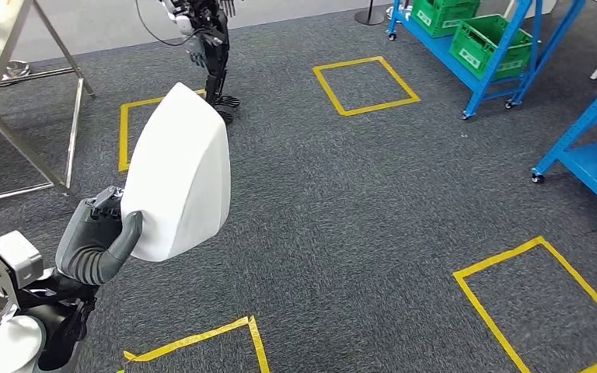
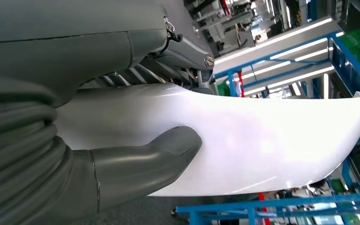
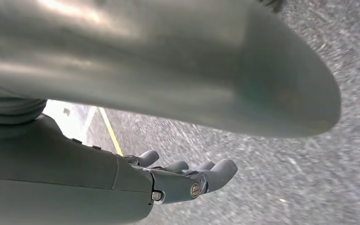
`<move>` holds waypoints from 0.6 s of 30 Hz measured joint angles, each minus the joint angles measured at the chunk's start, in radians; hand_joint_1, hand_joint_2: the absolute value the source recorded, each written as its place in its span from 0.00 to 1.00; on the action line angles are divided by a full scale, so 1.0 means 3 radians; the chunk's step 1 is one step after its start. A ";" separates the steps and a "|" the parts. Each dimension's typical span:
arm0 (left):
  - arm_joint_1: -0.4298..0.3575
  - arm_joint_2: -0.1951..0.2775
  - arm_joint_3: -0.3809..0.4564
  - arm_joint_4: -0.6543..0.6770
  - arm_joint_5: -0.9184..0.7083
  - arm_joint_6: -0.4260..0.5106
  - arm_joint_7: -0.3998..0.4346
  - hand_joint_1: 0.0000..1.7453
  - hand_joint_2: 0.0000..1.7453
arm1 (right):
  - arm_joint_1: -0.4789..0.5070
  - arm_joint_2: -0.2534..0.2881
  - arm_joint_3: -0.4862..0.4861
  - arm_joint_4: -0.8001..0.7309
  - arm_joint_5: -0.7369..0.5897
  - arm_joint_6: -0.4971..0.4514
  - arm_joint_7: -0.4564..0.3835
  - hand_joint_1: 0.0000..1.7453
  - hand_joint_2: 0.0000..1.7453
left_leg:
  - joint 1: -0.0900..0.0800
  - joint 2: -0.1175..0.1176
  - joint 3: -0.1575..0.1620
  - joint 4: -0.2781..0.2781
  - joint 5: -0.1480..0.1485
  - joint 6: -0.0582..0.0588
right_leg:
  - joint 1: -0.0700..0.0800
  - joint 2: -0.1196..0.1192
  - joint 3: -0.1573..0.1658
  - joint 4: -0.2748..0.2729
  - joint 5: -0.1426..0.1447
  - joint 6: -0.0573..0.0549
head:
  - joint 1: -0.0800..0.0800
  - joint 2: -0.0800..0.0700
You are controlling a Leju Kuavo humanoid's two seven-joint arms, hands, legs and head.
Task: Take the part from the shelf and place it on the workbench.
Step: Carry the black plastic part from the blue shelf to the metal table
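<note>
White and smooth, a large curved plastic part (image 1: 177,175) stands upright above the dark grey carpet (image 1: 342,210) in the head view, held by the robot's left hand (image 1: 97,241), whose thick grey thumb presses flat against the part's lower front face while the darker fingers reach behind it. Yellow tape squares (image 1: 365,84) mark the carpet. A blue shelf (image 1: 482,66) with green crates (image 1: 491,45) stands at the far right, the legs of a metal table (image 1: 47,109) at the far left, and the dark legs of another robot (image 1: 211,54) beyond the part. In the left wrist view, the part (image 2: 262,140) stretches away from the hand (image 2: 98,140) as a broad glossy white shell; the thumb lies against one face and the darker fingers clamp the opposite face, so the part's edge is pinched between them. Blue shelf frames (image 2: 281,56) and bright ceiling lights show behind it. In the right wrist view, the right hand (image 3: 178,180) hangs over the grey carpet (image 3: 286,187) holding nothing, its dark fingers gently curled and slightly apart, with the thumb spread away from them, close to the camera. A strip of yellow tape (image 3: 110,131) runs across the carpet behind it.
</note>
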 joint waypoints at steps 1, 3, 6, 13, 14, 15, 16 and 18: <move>0.0005 -0.0001 -0.0002 0.0000 -0.0005 0.0000 -0.0006 1.00 1.00 | 0.0000 0.0001 0.0000 0.0000 -0.0001 -0.0002 0.0000 0.00 0.00 | 0.0002 -0.0045 -0.0009 0.0020 -0.0012 -0.0019 | -0.0004 0.0069 0.0091 -0.0204 0.0076 -0.0001 | 0.0004 0.0000; 0.0012 -0.0002 -0.0004 -0.0002 -0.0009 0.0001 -0.0013 1.00 1.00 | 0.0001 0.0002 0.0000 0.0001 -0.0003 -0.0002 0.0002 0.00 0.00 | 0.0011 -0.0119 -0.0033 0.0038 -0.0021 -0.0063 | 0.0000 0.0146 0.0171 -0.0381 0.0101 -0.0017 | 0.0009 0.0001; 0.0055 0.0003 -0.0010 -0.0012 -0.0011 0.0005 -0.0018 1.00 1.00 | -0.0006 0.0003 -0.0002 0.0000 0.0009 0.0008 0.0010 0.00 0.00 | 0.0021 -0.0169 -0.0053 0.0022 -0.0017 -0.0123 | 0.0009 0.0042 0.0197 -0.0406 0.0105 -0.0079 | 0.0010 0.0001; 0.0126 0.0011 -0.0027 -0.0029 -0.0030 0.0016 -0.0005 1.00 1.00 | 0.0010 0.0003 -0.0003 -0.0001 0.0045 0.0040 0.0014 0.00 0.00 | 0.0014 0.0274 -0.0525 0.0933 -0.0383 -0.0176 | 0.0025 -0.0264 0.0244 -0.0434 0.0079 -0.0159 | -0.0017 0.0001; 0.0136 0.0011 -0.0031 -0.0031 -0.0035 0.0021 -0.0003 1.00 1.00 | 0.0010 0.0003 -0.0003 -0.0001 0.0050 0.0046 0.0013 0.00 0.00 | 0.0013 0.0293 -0.0460 0.0801 -0.0288 -0.0170 | 0.0027 -0.0307 0.0255 -0.0434 0.0070 -0.0156 | -0.0017 0.0001; 0.0143 0.0011 -0.0034 -0.0037 -0.0040 0.0030 -0.0001 1.00 1.00 | 0.0009 0.0003 -0.0003 -0.0001 0.0056 0.0053 0.0011 0.00 0.00 | 0.0010 0.0344 -0.0342 0.0577 -0.0166 -0.0159 | 0.0029 -0.0347 0.0270 -0.0434 0.0058 -0.0149 | -0.0017 0.0000; 0.0149 0.0011 -0.0036 -0.0049 -0.0045 0.0044 -0.0001 1.00 1.00 | 0.0009 0.0002 -0.0003 -0.0001 0.0064 0.0058 0.0009 0.00 0.00 | -0.0004 0.0415 -0.0223 0.0346 -0.0075 -0.0141 | 0.0037 -0.0384 0.0286 -0.0431 0.0043 -0.0137 | -0.0017 0.0000; 0.0177 0.0009 -0.0038 -0.0088 -0.0066 0.0076 -0.0004 1.00 1.00 | 0.0008 -0.0002 -0.0003 -0.0001 0.0084 0.0069 0.0003 0.00 0.00 | -0.0032 0.0499 -0.0081 0.0063 0.0010 -0.0094 | 0.0046 -0.0448 0.0314 -0.0429 0.0018 -0.0103 | -0.0012 0.0000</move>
